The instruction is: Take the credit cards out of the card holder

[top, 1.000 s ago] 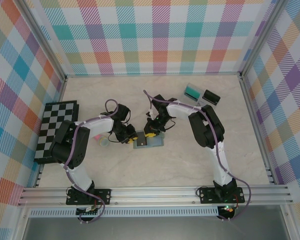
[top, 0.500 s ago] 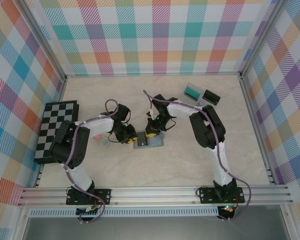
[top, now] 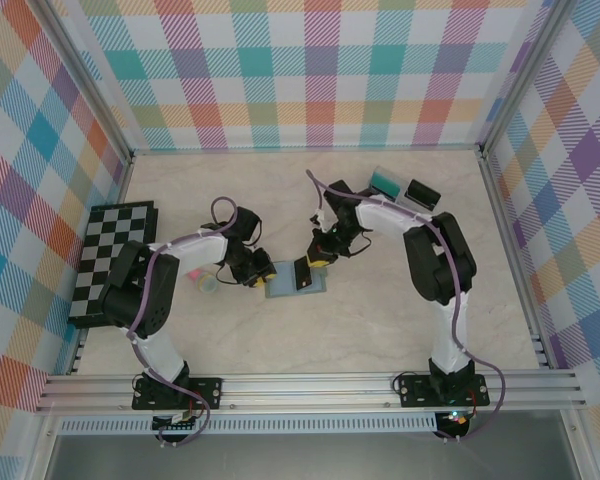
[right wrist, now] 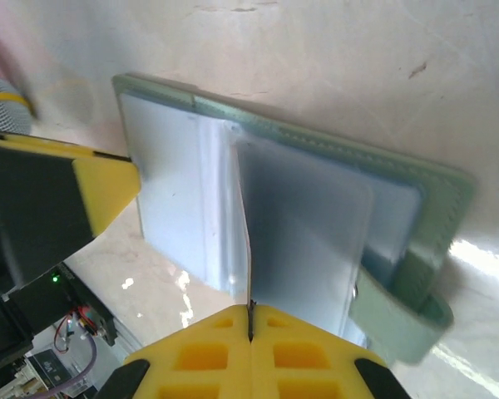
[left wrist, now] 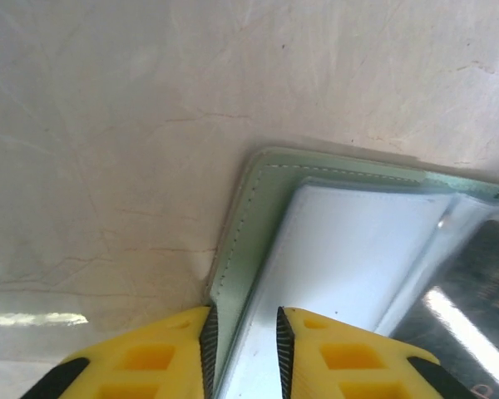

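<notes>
Right gripper pinching a dark card at the card holder, mid-table.

I saw the card holder (top: 292, 287) lying open and flat on the table (top: 400, 320), between the two grippers, its tab strap (right wrist: 399, 320) on the right-hand panel. The right gripper (right wrist: 251, 314) had its fingers pressed together on the edge of a dark card (top: 303, 274), which was held tilted over the holder; I couldn't tell whether the card's far end was free of its pocket. The left gripper (left wrist: 243, 320) had its fingers a little apart, astride the holder's stitched edge, clamping nothing that I could see. A chequered board (top: 115, 255) lay well off to the left.
</notes>
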Motion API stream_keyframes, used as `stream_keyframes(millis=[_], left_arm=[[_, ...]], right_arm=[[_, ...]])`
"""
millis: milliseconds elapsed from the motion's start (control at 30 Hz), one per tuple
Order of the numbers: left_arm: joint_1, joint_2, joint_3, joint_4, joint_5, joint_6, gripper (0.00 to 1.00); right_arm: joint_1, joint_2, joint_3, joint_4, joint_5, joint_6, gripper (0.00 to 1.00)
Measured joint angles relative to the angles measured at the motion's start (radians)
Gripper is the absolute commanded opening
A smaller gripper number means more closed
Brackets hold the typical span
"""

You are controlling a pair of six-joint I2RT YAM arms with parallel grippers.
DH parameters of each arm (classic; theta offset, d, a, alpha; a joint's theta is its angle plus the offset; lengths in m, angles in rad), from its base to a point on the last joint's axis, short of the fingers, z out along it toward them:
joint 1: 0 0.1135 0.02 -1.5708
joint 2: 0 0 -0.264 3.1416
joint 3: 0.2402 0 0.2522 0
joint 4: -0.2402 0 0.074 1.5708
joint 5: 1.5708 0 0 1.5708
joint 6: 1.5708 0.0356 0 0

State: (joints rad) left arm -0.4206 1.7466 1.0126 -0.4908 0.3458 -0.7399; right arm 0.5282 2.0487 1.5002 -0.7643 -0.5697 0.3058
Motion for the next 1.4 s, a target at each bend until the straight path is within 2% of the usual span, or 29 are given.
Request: stream_keyframes(millis=[200, 367, 467, 567, 633, 733, 800, 867, 967, 1033, 1167, 1400], left_arm=[[0.016, -0.082, 0.0, 0.006, 0.027, 0.004, 0.53], [0.039, -0.167, -0.013, 0.096, 0.116, -0.006, 0.73], [0.046, -0.203, -0.042, 0.191, 0.195, -0.023, 0.79], [0.047, -0.216, -0.079, 0.308, 0.278, -0.057, 0.8], [0.048, -0.216, -0.099, 0.379, 0.324, -0.082, 0.79], [0.05, -0.216, -0.121, 0.471, 0.382, -0.119, 0.73], [0.05, -0.216, -0.128, 0.518, 0.41, -0.142, 0.61], [0.05, -0.216, -0.133, 0.566, 0.434, -0.163, 0.44], [0.05, -0.216, -0.137, 0.621, 0.463, -0.187, 0.31], [0.05, -0.216, -0.138, 0.645, 0.474, -0.197, 0.26], [0.051, -0.217, -0.143, 0.678, 0.484, -0.217, 0.23], [0.053, -0.226, -0.146, 0.726, 0.491, -0.241, 0.34]], right_arm=[[-0.039, -0.094, -0.028, 0.014, -0.066, -0.037, 0.0], [-0.071, -0.132, -0.046, 0.05, -0.163, -0.037, 0.0], [-0.087, -0.133, -0.06, 0.079, -0.226, -0.034, 0.0], [-0.102, -0.137, -0.072, 0.111, -0.296, -0.027, 0.0], [-0.107, -0.143, -0.074, 0.13, -0.337, -0.023, 0.0], [-0.113, -0.159, -0.075, 0.161, -0.395, -0.008, 0.0], [-0.116, -0.174, -0.076, 0.187, -0.432, 0.005, 0.0], [-0.116, -0.186, -0.077, 0.211, -0.465, 0.02, 0.0], [-0.121, -0.189, -0.079, 0.231, -0.492, 0.032, 0.0], [-0.122, -0.189, -0.081, 0.239, -0.505, 0.042, 0.0], [-0.134, -0.189, -0.081, 0.253, -0.523, 0.056, 0.0], [-0.137, -0.189, -0.081, 0.271, -0.539, 0.075, 0.0]])
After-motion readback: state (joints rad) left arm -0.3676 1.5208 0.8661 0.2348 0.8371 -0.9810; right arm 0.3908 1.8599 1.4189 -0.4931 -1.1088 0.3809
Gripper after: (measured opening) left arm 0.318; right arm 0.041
